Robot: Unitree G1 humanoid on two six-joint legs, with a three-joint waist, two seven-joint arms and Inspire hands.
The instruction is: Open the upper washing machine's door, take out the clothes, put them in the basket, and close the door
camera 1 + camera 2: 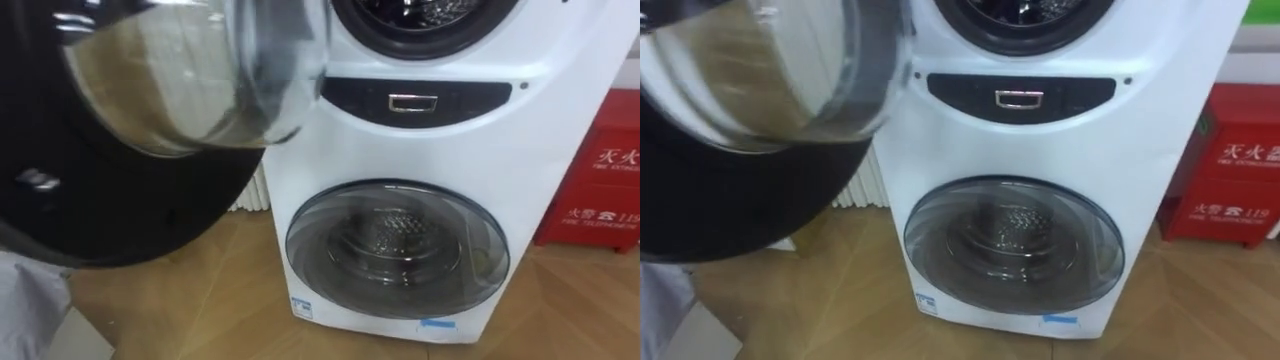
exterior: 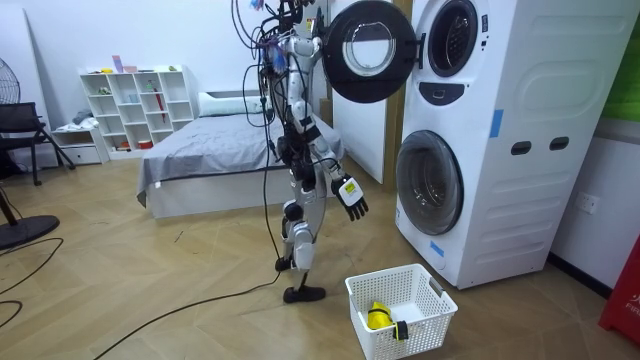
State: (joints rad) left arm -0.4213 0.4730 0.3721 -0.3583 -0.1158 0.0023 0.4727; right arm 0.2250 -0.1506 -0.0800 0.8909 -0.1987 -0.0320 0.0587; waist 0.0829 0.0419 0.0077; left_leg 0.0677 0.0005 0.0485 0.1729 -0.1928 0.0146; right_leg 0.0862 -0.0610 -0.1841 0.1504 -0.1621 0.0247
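Room view showed the right hand (image 2: 350, 197) hanging, fingers apart and empty, a yellow item (image 2: 377, 316) in the basket (image 2: 400, 342) at its five o'clock.

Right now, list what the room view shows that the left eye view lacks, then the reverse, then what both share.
Room view adds: the white basket on the floor with a yellow item in it, the bed, the white shelf, the robot's right hand hanging open by its thigh, and its left hand raised at the edge of the upper door. Left eye view adds: the metal drum seen through the lower door and the silver pull on the dark panel. Both share: the stacked washing machine, its upper door swung open, its lower door shut.
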